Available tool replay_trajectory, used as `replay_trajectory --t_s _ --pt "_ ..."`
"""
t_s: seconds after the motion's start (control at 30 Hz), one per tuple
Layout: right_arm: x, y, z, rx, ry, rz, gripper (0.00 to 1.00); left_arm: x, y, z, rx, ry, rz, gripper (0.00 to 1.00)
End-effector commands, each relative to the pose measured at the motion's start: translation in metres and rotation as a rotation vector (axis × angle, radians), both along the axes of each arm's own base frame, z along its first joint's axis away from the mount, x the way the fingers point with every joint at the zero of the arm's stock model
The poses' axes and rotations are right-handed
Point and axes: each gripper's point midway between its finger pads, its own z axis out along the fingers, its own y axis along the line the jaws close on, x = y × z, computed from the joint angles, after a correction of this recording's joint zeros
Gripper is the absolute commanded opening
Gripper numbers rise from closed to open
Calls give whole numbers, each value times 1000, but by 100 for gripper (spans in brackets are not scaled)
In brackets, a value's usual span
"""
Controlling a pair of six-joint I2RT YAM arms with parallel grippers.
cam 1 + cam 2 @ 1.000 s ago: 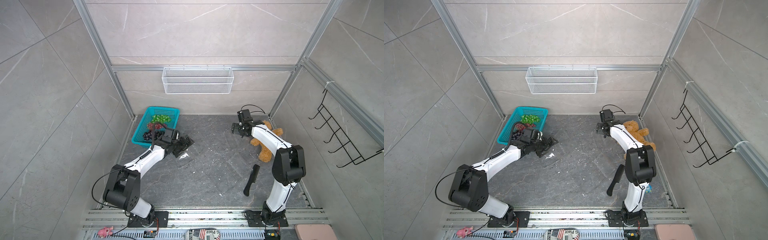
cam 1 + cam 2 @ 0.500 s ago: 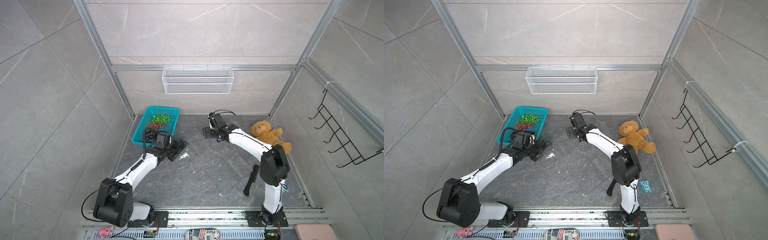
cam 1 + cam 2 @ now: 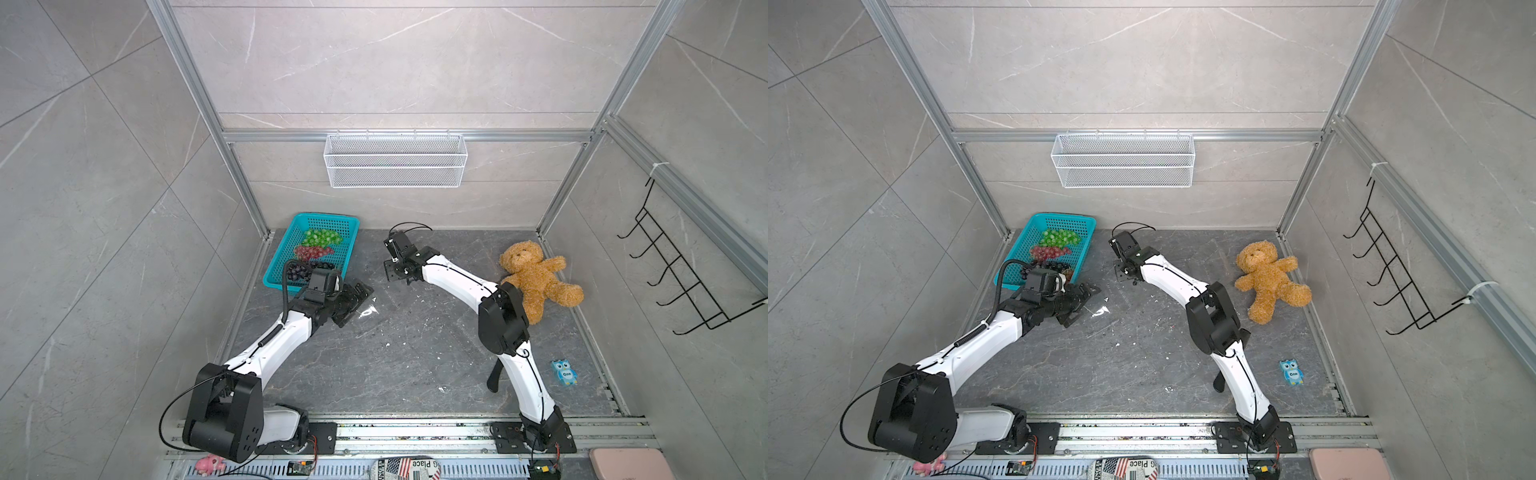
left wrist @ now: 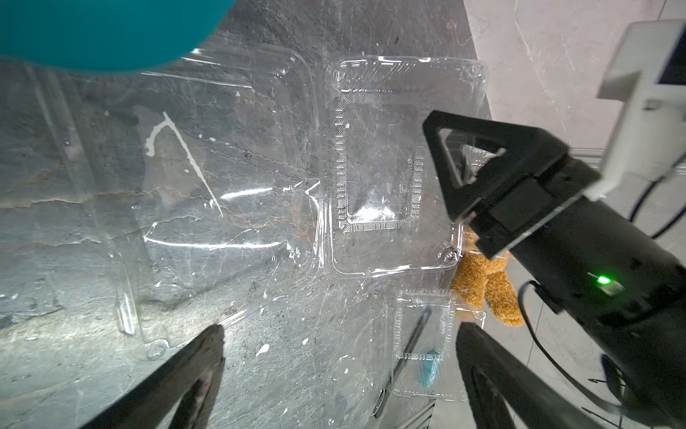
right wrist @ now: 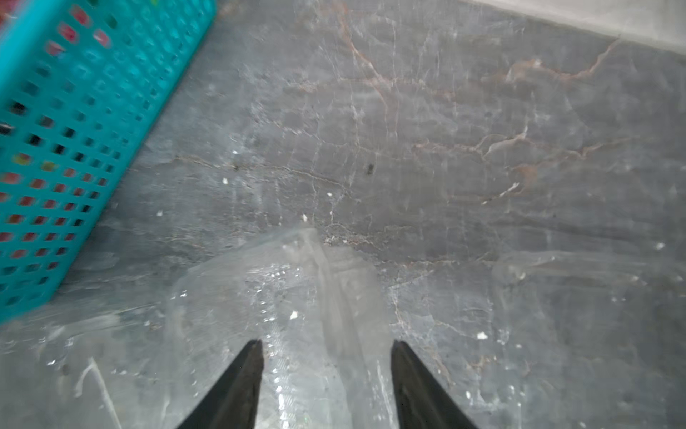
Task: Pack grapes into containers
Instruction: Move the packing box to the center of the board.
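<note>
Green grapes point(image 3: 321, 237), red grapes point(image 3: 311, 251) and dark grapes point(image 3: 303, 270) lie in the teal basket point(image 3: 332, 220). Three clear containers lie on the dark floor in the left wrist view: a wide open one point(image 4: 222, 167), a second point(image 4: 389, 167) and a small third point(image 4: 423, 345). My left gripper point(image 4: 341, 334) hangs open over them, beside the basket's near corner point(image 3: 359, 297). My right gripper point(image 3: 392, 276) points down at the floor. Its jaws stand apart around a raised clear plastic edge point(image 5: 315, 297), and its fingers point(image 5: 241, 382) do not visibly touch it.
A teddy bear point(image 3: 536, 274) lies at the right, with a small blue owl toy point(image 3: 564, 372) nearer the front. A black tool point(image 3: 493, 380) is partly hidden behind the right arm. A white wire basket point(image 3: 395, 160) hangs on the back wall, and a black hook rack point(image 3: 681, 282) on the right wall.
The right arm has swung left from the teddy bear to the floor's middle and its jaws have narrowed. The left gripper has stayed open by the basket, shifting slightly.
</note>
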Motion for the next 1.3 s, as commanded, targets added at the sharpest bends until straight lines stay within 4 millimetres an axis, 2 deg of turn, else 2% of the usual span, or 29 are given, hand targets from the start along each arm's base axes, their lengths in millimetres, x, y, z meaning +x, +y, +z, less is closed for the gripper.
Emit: replay_trajectory --t_s 0.0,0.17,0.3,0.4,0.53,0.6,0.8,1.0,1.1,1.17,1.2,1.27 --pt "2 -16 3 -39 1 -74 46 -5 1 9 -20 -18 -9 100" --pt "-1 -41 16 -31 -37 -202 27 -2 0 9 -20 -21 -9 100" --pt "-6 -64 18 -19 -28 -296 22 -1 -2 8 -29 -19 -10 100" --pt "-11 -91 14 12 -8 -403 16 0 -2 8 -35 -20 -8 100" --pt "-20 -124 8 136 29 -566 15 -1 -5 7 -46 -21 -8 100" --pt "-25 -129 7 205 49 -633 15 -1 -6 7 -50 -22 -8 100" --pt "-45 -123 -11 367 160 -828 15 1 -11 3 -80 -16 -5 100" --pt "-57 -111 -21 377 225 -881 27 5 -13 2 -77 -19 -10 100" --pt "-60 -107 -17 393 238 -865 41 9 -15 1 -77 -14 -14 100" --pt "-62 -109 -9 391 223 -841 47 11 -16 -2 -78 -8 -17 100" --pt "-63 -110 -2 390 210 -827 53 11 -16 -3 -76 -6 -18 100" --pt "-64 -115 13 367 174 -773 72 13 -17 -5 -75 -6 -19 100"
